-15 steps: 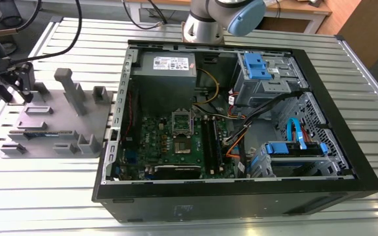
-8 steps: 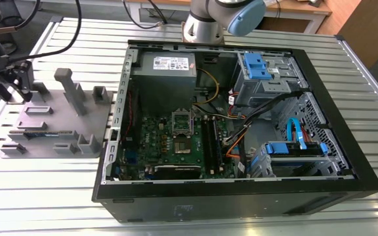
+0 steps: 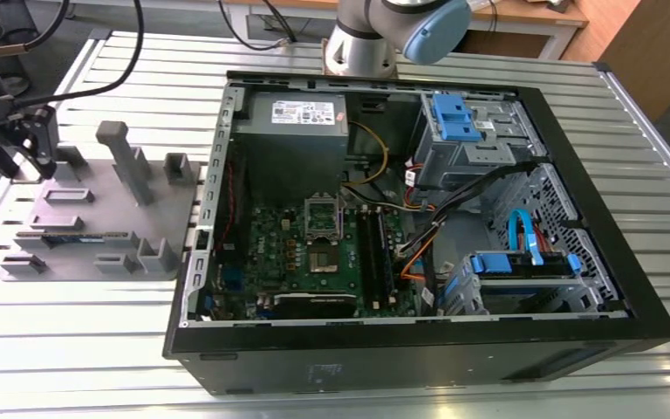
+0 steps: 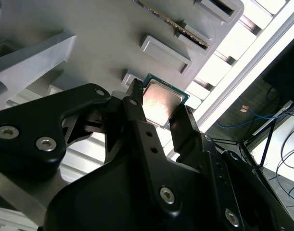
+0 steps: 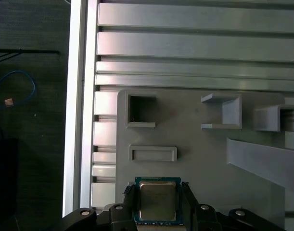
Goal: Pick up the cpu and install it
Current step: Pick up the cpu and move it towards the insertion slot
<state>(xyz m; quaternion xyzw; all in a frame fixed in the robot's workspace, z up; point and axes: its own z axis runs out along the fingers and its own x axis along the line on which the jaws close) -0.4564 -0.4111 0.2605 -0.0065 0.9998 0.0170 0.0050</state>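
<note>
Ribbed aluminium bench [image 3: 79, 349] runs under everything, with dark floor and loose cables past its edge. From my desk I watch the claw [image 4: 159, 103] first. Its two black fingers [image 4: 137, 115] press against opposite edges of the cpu [image 4: 161, 102], so I read it as pinching the cpu rather than standing spread around it. I cannot tell whether the cpu has cleared the surface below or rests on it.

Under the claw lies a grey holder plate [image 5: 195, 159], and the cpu [image 5: 158, 202] sits close to the plate's edge that runs along the bench's outer edge. An empty square pocket [image 5: 141, 109] lies at the plate's corner, further along that same edge. A memory stick [image 3: 73, 236] rests in a slot nearer the plate's middle.

In the exterior view the claw [image 3: 30, 166] hangs over the plate's far corner, on the exterior view's left. It is well apart from the open computer case [image 3: 597, 175] at the bench's middle.

My judgement: the pick-up is in hand and the install is not yet begun. The socket [image 3: 325, 259] on the green board looks empty.
</note>
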